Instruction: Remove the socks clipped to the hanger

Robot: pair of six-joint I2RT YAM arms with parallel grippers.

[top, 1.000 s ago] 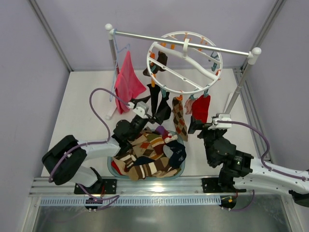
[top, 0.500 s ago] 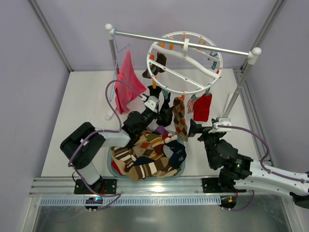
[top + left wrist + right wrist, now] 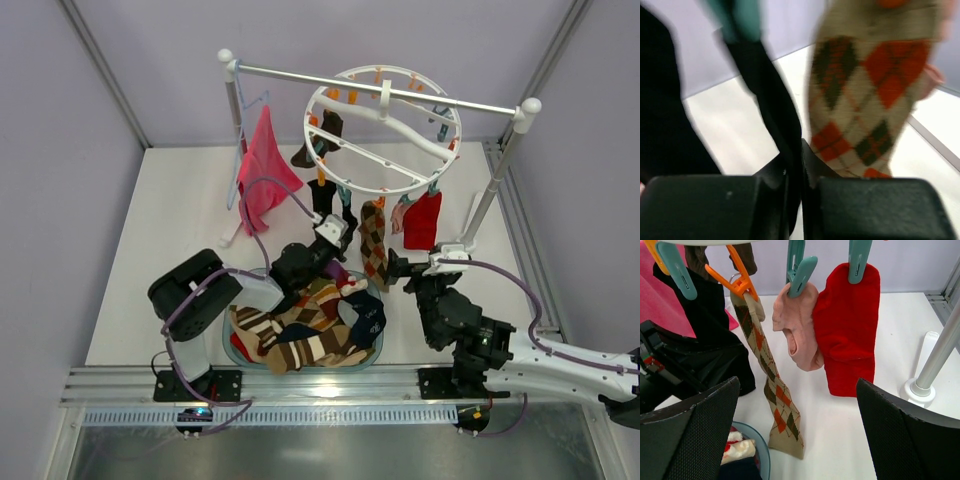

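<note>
Clenched jaws of the left gripper pinch the lower end of a black sock that hangs from a teal clip on the hanger; the right gripper hovers with its jaws spread wide and nothing between them, facing the clipped row.

By the look of it the job is well along but not finished: a heap of striped and patterned socks fills a blue tub at the near edge of the table, between the two arms; on the ring, besides the black one, hang a second black sock, a dark brown sock, a diamond-patterned sock, a small pink sock and a red sock; the gripped sock is not yet free of its clip.

The white table is walled in by pale lilac panels; the hanger hangs from a metal rail across the far side, a pink cloth towards its left end.
</note>
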